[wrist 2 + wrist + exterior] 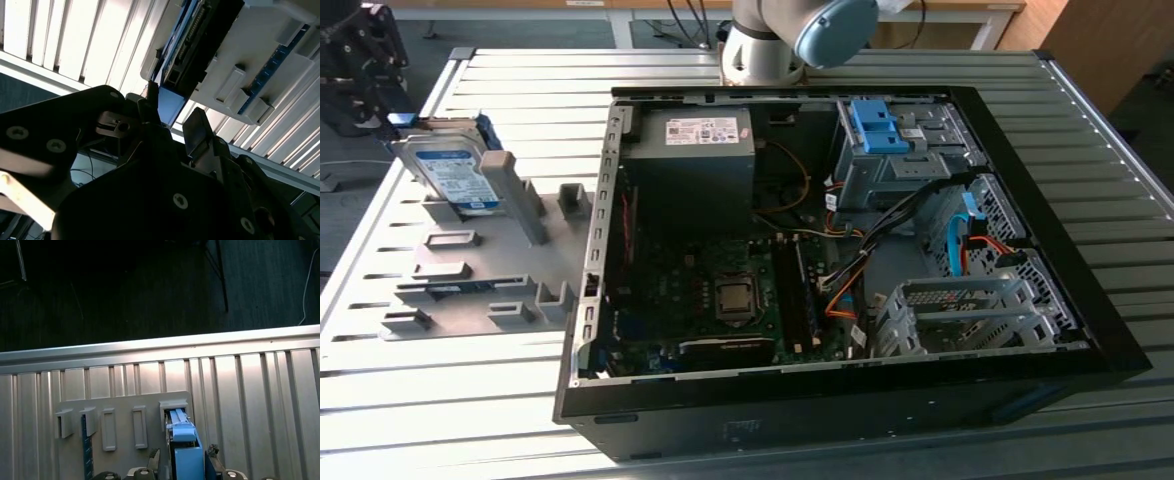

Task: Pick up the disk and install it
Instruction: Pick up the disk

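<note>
**Pick-up stage: gripper lined up on the disk, nothing lifted**

In the exterior view the disk (447, 172) is seen standing on edge in the end slot of the grey holder (480, 265). The holder lies on the table (520, 80) just beside the open case (594, 250). The silver cage (961, 300) inside the case looks unfilled, so the install is judged not yet begun.

In the second wrist view the gripper (172, 117) is shown with its jaws apart, and the disk is framed beyond the gap. Whether anything touches cannot be told there.

In the first wrist view the disk's blue rail is seen between the two fingertips (154, 458), with a sliver of space on each side (so no grip, by this judgement). One other holder slot is occupied by a thin blue-edged board (87, 450); the rest appear unoccupied. The grasp is judged to call for jaws kept centred on the disk and closed squarely, since the slot walls stand close.
</note>
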